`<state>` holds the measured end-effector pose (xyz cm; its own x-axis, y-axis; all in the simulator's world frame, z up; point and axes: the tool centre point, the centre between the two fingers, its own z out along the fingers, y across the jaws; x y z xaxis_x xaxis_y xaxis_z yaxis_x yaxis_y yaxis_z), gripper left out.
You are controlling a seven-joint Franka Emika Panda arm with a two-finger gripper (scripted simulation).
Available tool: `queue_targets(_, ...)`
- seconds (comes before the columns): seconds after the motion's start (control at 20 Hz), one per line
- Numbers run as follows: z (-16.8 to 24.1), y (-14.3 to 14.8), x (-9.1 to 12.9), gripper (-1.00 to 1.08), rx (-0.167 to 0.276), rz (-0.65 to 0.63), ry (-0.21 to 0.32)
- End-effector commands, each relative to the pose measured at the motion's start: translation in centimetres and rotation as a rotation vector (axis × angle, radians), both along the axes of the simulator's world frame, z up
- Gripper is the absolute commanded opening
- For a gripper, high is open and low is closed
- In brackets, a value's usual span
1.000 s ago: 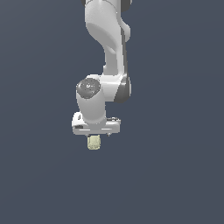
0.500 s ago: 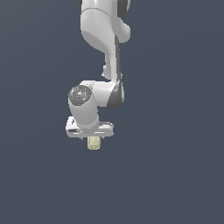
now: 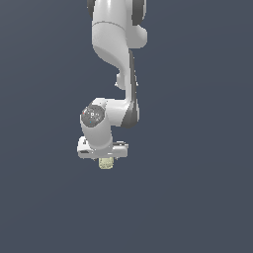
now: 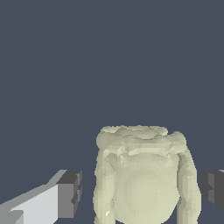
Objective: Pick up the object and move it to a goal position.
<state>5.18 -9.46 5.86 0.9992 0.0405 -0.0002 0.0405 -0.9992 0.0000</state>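
Observation:
The object (image 3: 105,163) is a small pale yellowish-green bumpy lump directly under the white hand in the exterior view. In the wrist view it (image 4: 144,179) fills the space between the two dark finger pads. My gripper (image 3: 105,159) straddles it, also seen in the wrist view (image 4: 142,192). One finger pad (image 4: 72,192) stands a small gap away from the object. The other pad (image 4: 213,187) is at the object's opposite side, very close to it. The jaws are open around the object. In the exterior view the fingers are mostly hidden by the hand.
The white arm (image 3: 116,54) comes down from the top of the exterior view. The ground is a plain dark blue-grey surface (image 3: 197,188) with no other objects or goal marker showing.
The hand has come down a little over the object and the arm's upper links have shifted. The object has stayed in place.

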Motion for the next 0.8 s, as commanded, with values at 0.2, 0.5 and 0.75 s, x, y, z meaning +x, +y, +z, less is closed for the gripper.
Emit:
queue_targets(0.2,-1.90,-0.04,0.05,1.00,0.000,0.000,0.000)
queue_targets(0.5,-1.87,-0.05,0.11,-1.00,0.000,0.000,0.000)
queue_targets(0.75,-1.87,-0.05,0.11,-1.00,0.000,0.000,0.000)
